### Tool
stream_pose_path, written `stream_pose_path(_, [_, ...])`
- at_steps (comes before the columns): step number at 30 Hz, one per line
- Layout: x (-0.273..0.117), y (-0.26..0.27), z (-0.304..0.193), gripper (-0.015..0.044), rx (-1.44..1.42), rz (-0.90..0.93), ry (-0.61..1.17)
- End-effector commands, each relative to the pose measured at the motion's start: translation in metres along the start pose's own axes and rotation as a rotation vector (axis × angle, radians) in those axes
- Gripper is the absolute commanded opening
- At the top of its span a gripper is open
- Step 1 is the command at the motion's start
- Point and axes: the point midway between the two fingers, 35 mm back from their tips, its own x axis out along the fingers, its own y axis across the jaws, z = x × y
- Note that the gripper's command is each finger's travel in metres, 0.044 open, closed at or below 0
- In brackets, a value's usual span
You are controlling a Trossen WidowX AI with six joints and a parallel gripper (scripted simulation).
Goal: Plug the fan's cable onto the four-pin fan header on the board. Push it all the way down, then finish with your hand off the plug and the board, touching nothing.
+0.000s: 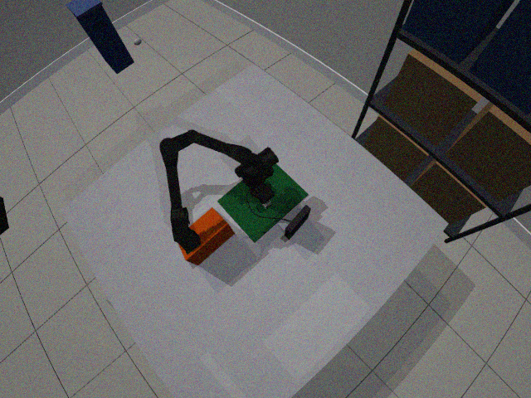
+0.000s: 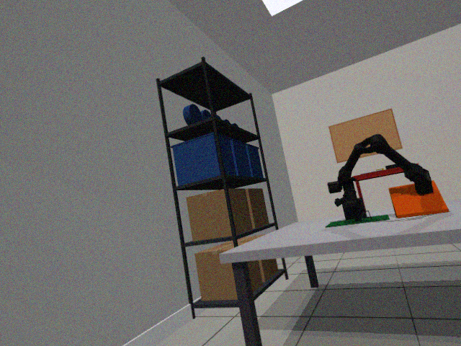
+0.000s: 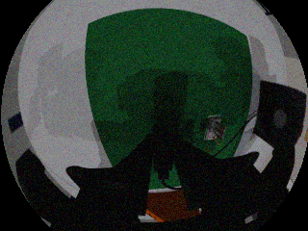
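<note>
The green board (image 1: pixel 257 229) (image 2: pixel 379 218) (image 3: pixel 168 43) lies flat on the table. My gripper (image 1: pixel 265 199) (image 3: pixel 161 137) points down low over the board, its fingers close together on the dark plug (image 3: pixel 164 170). The cable (image 3: pixel 236 137) loops from the plug to the black fan (image 1: pixel 299 221) (image 3: pixel 280 103), which stands upright beside the board. The pale header (image 1: pixel 266 205) (image 3: pixel 214 128) stands on the board, right of the fingers in the wrist view, with pins showing and no plug on it. The plug's lower end and its height above the board are hidden.
An orange block (image 1: pixel 210 235) (image 2: pixel 411 202) (image 3: pixel 168 204) stands beside the board, near the arm's base. The fan stands close to the board's edge on the header's side. A tall shelf rack (image 1: pixel 382 68) (image 2: pixel 181 238) stands beyond the table (image 1: pixel 309 308) (image 2: pixel 297 246).
</note>
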Motion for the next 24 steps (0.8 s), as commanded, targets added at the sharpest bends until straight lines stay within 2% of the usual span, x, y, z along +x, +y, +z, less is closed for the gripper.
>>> stream_pose_path(1, [-0.011,0.000,0.001,0.0000,0.001,0.000,0.000])
stream_pose_path(3, [-0.039,-0.001,0.001,0.0000,0.007,0.001,0.002])
stream_pose_path(5, [-0.050,-0.001,0.001,0.0000,0.009,0.002,0.003])
stream_pose_path(12, [-0.049,-0.002,0.000,0.0000,0.033,0.002,0.003])
stream_pose_path(24, [-0.049,-0.012,0.001,0.0000,0.445,-0.001,0.003])
